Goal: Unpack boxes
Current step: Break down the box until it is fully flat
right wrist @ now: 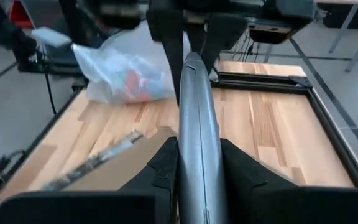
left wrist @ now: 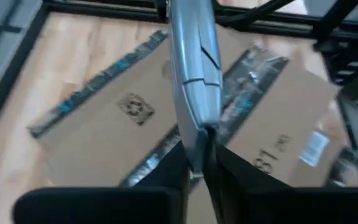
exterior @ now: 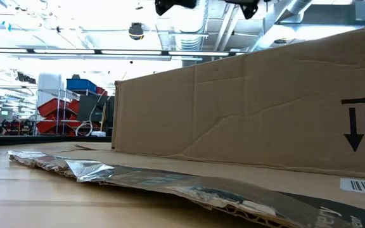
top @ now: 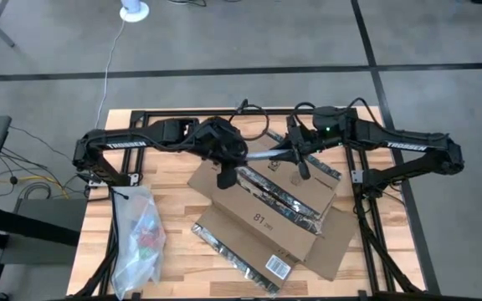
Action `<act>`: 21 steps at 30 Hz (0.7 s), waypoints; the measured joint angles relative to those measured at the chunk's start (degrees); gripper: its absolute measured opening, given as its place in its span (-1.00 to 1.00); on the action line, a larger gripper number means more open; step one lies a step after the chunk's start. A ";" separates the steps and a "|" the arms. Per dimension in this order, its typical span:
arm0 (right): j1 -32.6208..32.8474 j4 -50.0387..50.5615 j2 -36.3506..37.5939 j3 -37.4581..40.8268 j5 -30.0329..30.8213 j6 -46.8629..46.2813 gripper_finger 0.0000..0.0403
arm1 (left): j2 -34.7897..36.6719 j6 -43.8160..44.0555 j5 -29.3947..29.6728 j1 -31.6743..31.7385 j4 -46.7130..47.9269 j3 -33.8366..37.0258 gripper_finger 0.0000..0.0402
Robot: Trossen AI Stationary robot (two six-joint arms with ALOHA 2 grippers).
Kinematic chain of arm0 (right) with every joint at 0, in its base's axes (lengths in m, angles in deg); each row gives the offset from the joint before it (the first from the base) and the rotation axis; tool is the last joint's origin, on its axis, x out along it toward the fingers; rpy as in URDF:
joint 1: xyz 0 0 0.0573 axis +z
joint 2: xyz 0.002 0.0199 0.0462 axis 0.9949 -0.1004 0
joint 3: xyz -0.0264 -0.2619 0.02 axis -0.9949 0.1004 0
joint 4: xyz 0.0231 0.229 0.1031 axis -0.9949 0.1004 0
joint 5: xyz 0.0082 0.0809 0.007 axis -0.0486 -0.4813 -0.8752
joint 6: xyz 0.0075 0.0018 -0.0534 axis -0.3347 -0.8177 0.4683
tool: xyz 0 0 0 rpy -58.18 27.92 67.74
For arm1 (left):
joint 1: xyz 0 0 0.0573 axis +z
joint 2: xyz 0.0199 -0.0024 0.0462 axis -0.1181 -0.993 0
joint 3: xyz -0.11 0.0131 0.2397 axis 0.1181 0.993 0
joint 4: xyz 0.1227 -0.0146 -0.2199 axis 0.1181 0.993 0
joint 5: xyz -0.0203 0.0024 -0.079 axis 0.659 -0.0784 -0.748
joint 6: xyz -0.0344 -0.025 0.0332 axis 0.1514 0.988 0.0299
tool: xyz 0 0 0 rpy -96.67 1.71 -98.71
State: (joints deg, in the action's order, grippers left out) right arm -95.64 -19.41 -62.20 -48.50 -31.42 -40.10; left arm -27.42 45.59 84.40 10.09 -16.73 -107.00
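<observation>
High: the box [top: 266, 219] stands mid-table with its flaps open; the left gripper [top: 239, 156] and right gripper [top: 294, 153] both clamp a grey tool [top: 266, 155] above it, and the bag [top: 138, 238] is well apart. Risk: opposed pulls could twist the tool loose.
Low: corrugated brown wall, crinkled glossy tape [exterior: 94, 171].
Left wrist: fingers closed on the smooth tapered bar.
Right wrist: same bar, rounded metal.

High view looks straight down on the whole table [top: 174, 259]. Low view sits at tabletop, close against the box [exterior: 246, 107]. Both wrist views face along one grey tool [left wrist: 194, 81].
</observation>
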 joint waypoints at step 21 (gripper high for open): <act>12.63 4.29 -5.80 0.12 7.10 8.18 -0.71 | -0.28 13.74 -33.50 12.02 -8.65 4.57 -0.08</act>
State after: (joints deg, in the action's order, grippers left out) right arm -83.01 -15.13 -68.00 -48.38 -24.32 -31.92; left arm -27.70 59.33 50.90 22.11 -25.38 -102.43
